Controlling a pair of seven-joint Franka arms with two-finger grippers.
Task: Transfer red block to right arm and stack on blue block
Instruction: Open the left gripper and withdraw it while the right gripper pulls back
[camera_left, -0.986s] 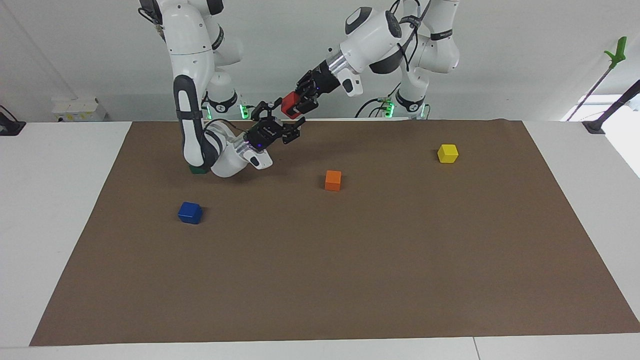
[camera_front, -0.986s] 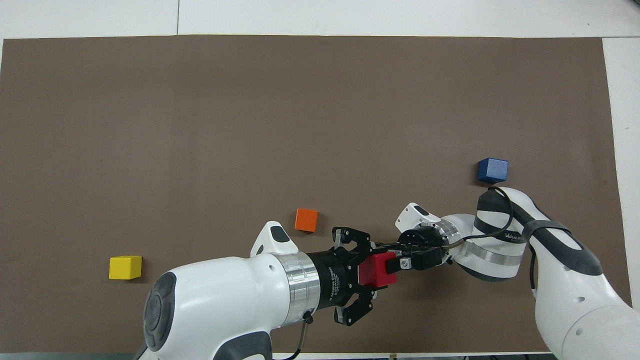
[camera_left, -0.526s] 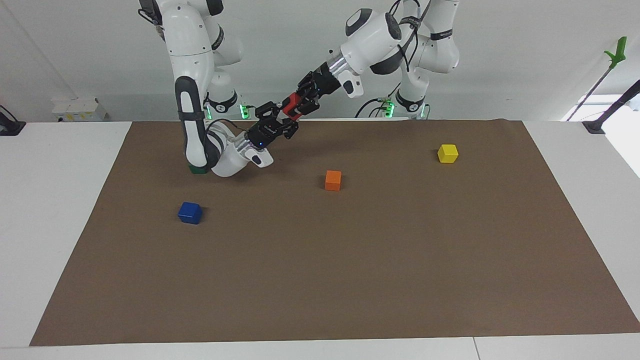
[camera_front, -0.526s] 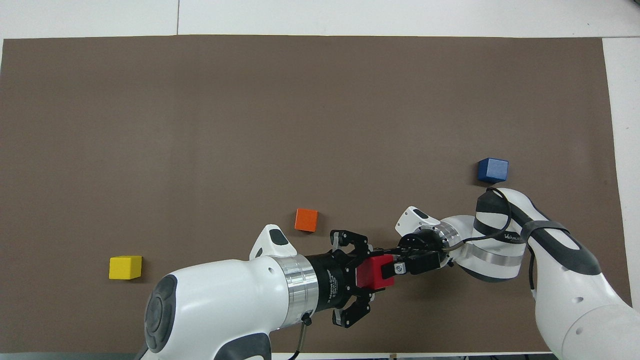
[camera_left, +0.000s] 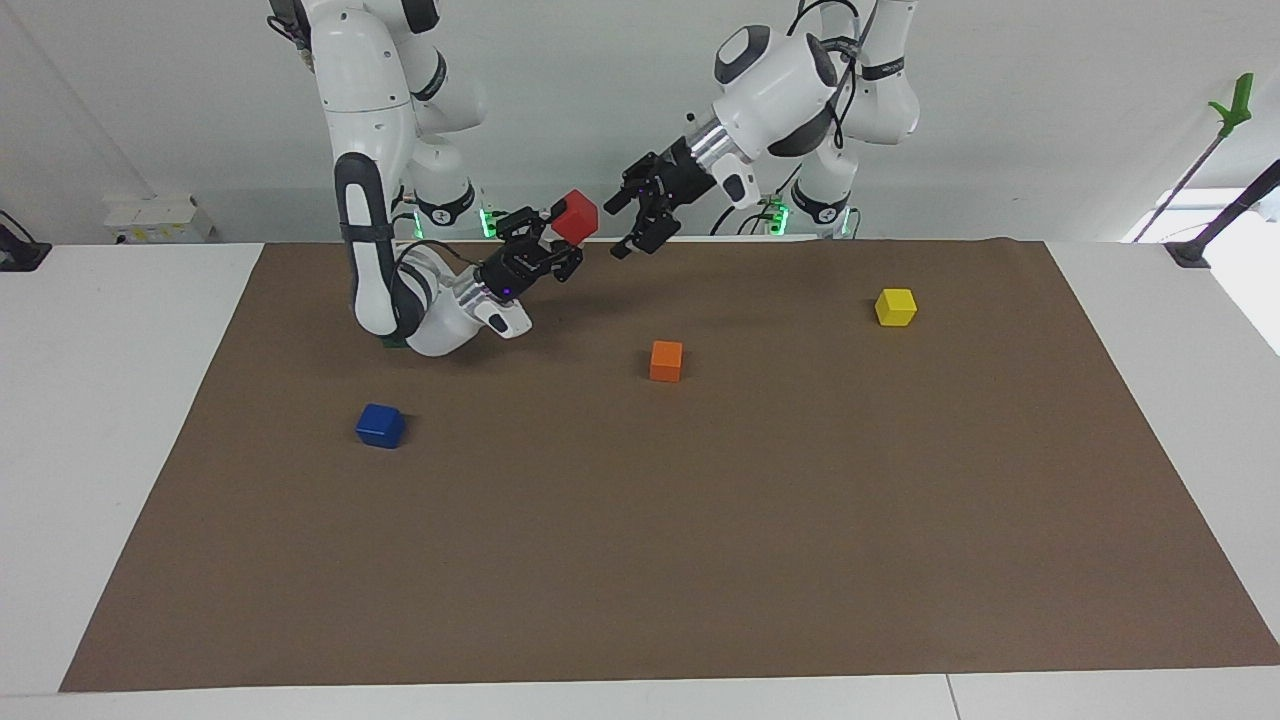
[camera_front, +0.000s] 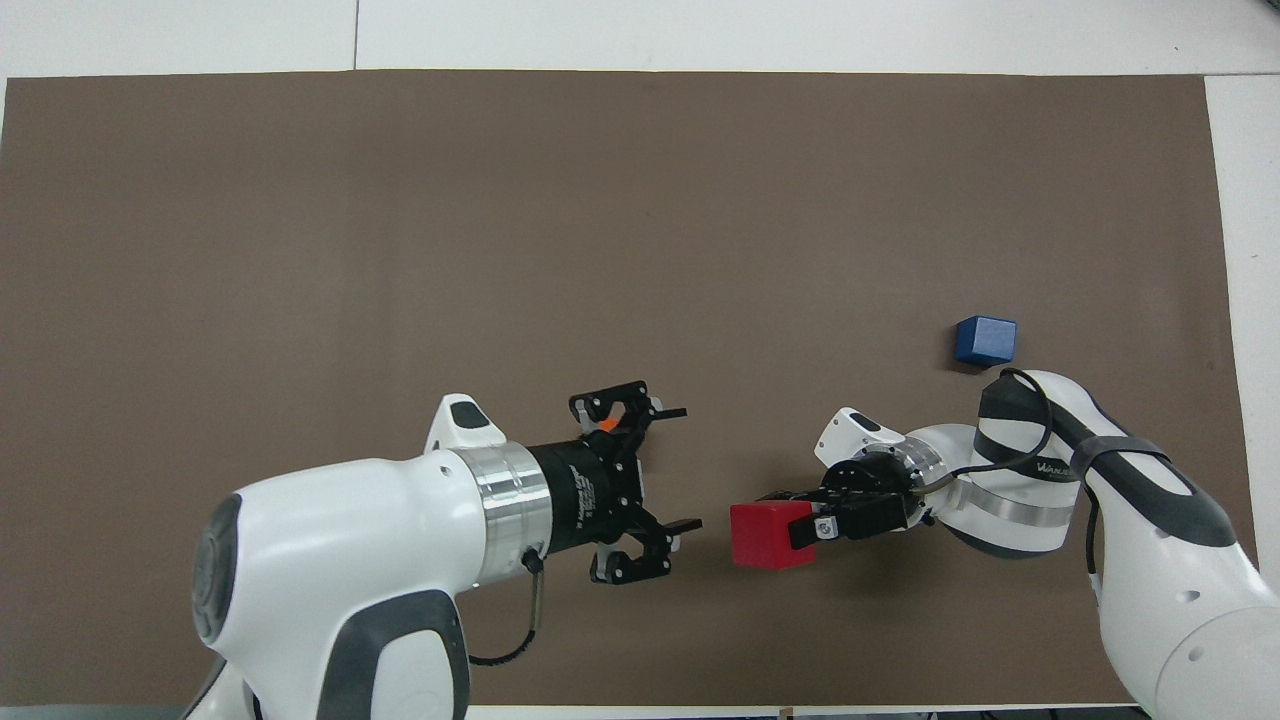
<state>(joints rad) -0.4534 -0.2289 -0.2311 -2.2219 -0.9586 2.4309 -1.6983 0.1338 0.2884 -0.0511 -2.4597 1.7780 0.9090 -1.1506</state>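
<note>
The red block (camera_left: 576, 215) is up in the air over the part of the mat nearest the robots, and also shows in the overhead view (camera_front: 768, 535). My right gripper (camera_left: 562, 232) is shut on it and holds it alone (camera_front: 792, 529). My left gripper (camera_left: 612, 232) is open and empty, a short gap away from the red block toward the left arm's end (camera_front: 692, 467). The blue block (camera_left: 380, 425) sits on the brown mat toward the right arm's end, farther from the robots than the right arm's elbow (camera_front: 985, 340).
An orange cube (camera_left: 666, 360) sits mid-mat; overhead only a sliver (camera_front: 607, 424) shows under the left gripper. A yellow cube (camera_left: 895, 306) lies toward the left arm's end. A green cube (camera_left: 392, 343) peeks out under the right arm. The brown mat (camera_left: 700, 520) covers the table.
The left gripper has opened, let go of the red block and drawn back toward its own end. The right gripper now holds the block alone.
</note>
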